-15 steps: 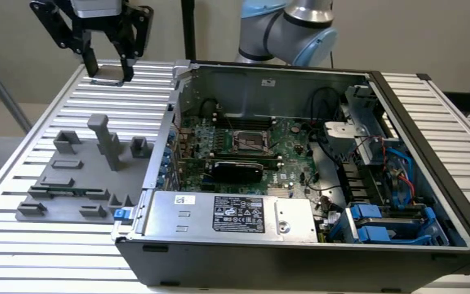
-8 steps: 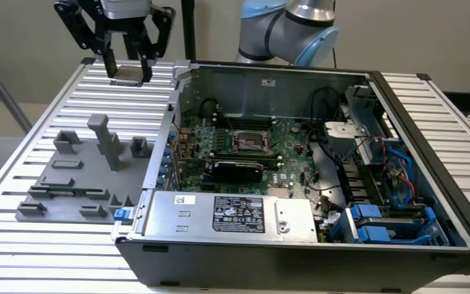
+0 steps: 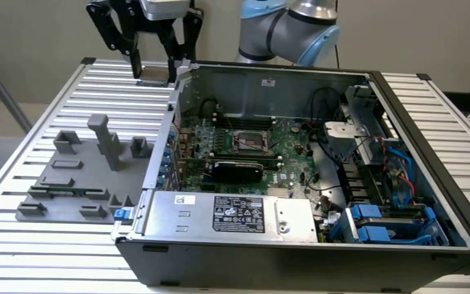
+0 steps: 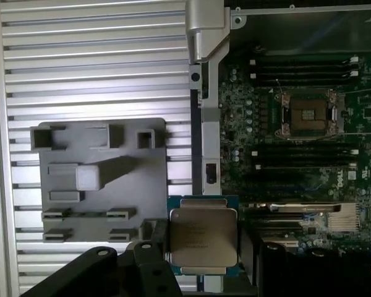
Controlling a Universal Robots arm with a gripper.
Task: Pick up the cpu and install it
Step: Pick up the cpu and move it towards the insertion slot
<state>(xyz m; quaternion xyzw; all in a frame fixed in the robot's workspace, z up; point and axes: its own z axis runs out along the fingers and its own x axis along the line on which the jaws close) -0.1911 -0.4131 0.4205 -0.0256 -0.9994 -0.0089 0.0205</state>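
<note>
The cpu (image 3: 155,75) is a flat silvery square with a thin blue-green rim. It hangs in the air between the black fingers of my gripper (image 3: 155,67), which is shut on its edges. It is above the slatted table, just outside the back corner of the open computer case on the exterior view's left. In the wrist view the cpu (image 4: 202,238) sits flat in the gripper (image 4: 202,263), over the case's side wall. The motherboard's socket (image 3: 249,144) (image 4: 308,114) lies bare inside the case, well away from the chip.
A grey plastic fixture (image 3: 80,177) (image 4: 102,179) with upright posts stands on the slatted table (image 3: 55,257) beside the case. The case's side wall (image 4: 204,93) rises between the fixture and the motherboard. Cables, blue drive brackets (image 3: 382,223) and the power supply (image 3: 227,214) crowd the case.
</note>
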